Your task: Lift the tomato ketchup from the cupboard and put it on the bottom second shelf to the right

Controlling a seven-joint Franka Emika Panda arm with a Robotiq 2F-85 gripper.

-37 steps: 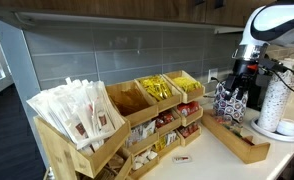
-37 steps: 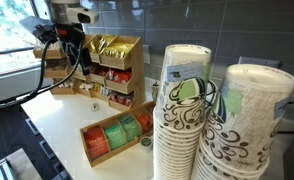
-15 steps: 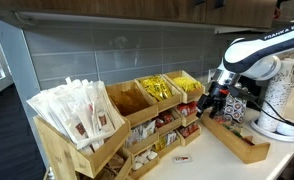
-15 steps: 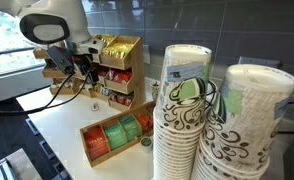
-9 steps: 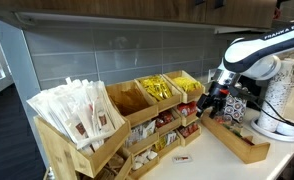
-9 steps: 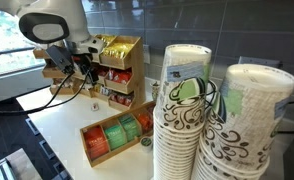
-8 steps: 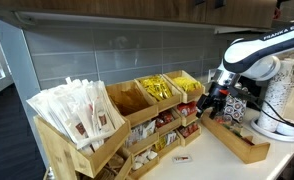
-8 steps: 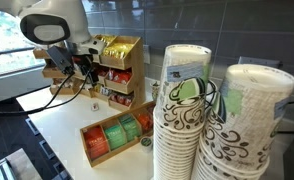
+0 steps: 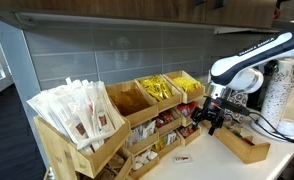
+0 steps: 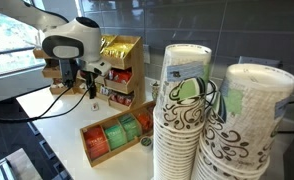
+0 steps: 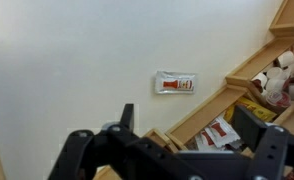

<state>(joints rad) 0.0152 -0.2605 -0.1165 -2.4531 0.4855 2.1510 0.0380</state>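
Observation:
The cupboard (image 9: 87, 143) is a light wooden rack of stepped bins; it shows in both exterior views (image 10: 135, 62) and at the right of the wrist view (image 11: 202, 110). Small red ketchup sachets (image 9: 187, 108) lie in its middle bins at the right end, and red-and-white sachets (image 11: 219, 131) show in a bin between my fingers in the wrist view. My gripper (image 9: 209, 121) hangs open and empty just in front of the rack's right end, low over the counter (image 10: 92, 88) (image 11: 187, 130). I cannot tell which single sachet it is over.
One loose red-printed sachet (image 11: 175, 83) lies on the white counter in front of the rack (image 9: 183, 157). A low flat wooden tray (image 9: 243, 146) with coloured packets (image 10: 112, 135) sits beside my gripper. Stacked paper cups (image 10: 192, 120) stand close by.
My arm has swung from the coffee machine toward the rack and dropped lower, bringing the open gripper down to the rack's right end.

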